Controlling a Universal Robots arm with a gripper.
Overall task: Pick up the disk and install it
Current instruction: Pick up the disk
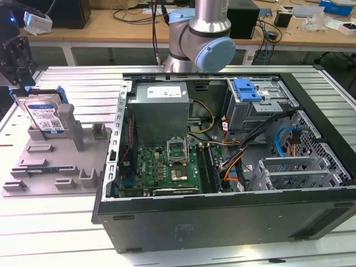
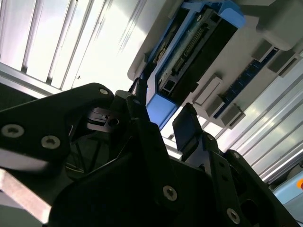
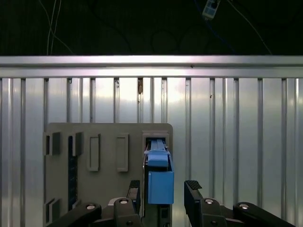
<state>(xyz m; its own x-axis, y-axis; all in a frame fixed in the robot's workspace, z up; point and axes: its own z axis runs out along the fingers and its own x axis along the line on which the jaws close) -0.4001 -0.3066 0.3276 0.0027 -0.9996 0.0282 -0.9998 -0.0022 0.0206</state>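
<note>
At the exterior view's far left, the black gripper (image 1: 21, 78), poised right over the top edge of the disk (image 1: 44, 115). Disk upright in a slot of a grey holder (image 1: 50, 167), label facing the camera, blue-framed. Under the holder, a slatted metal table (image 1: 61, 233). Further right, an open case (image 1: 222, 219) lying on its side, with power supply (image 1: 161, 105) and motherboard (image 1: 167, 164) toward its left and a blue-topped drive cage (image 1: 267, 105) toward its right. Behind the case, the arm (image 1: 203, 33).

In the first wrist view, gripper (image 3: 163, 189) parted, fingers (image 3: 193, 189) either side of the blue end of the disk (image 3: 160, 182), one close alongside, the other with a clear gap. Nothing clamped. Holder (image 3: 104, 137) flat on the table (image 3: 236, 142).

In the second wrist view, the same straddle: gripper (image 2: 163, 123) wide enough to take the disk's blue end between the fingers (image 2: 185, 127), disk (image 2: 194, 47) seated in the holder (image 2: 279, 28). Whether the nearer finger touches it: cannot tell.
</note>
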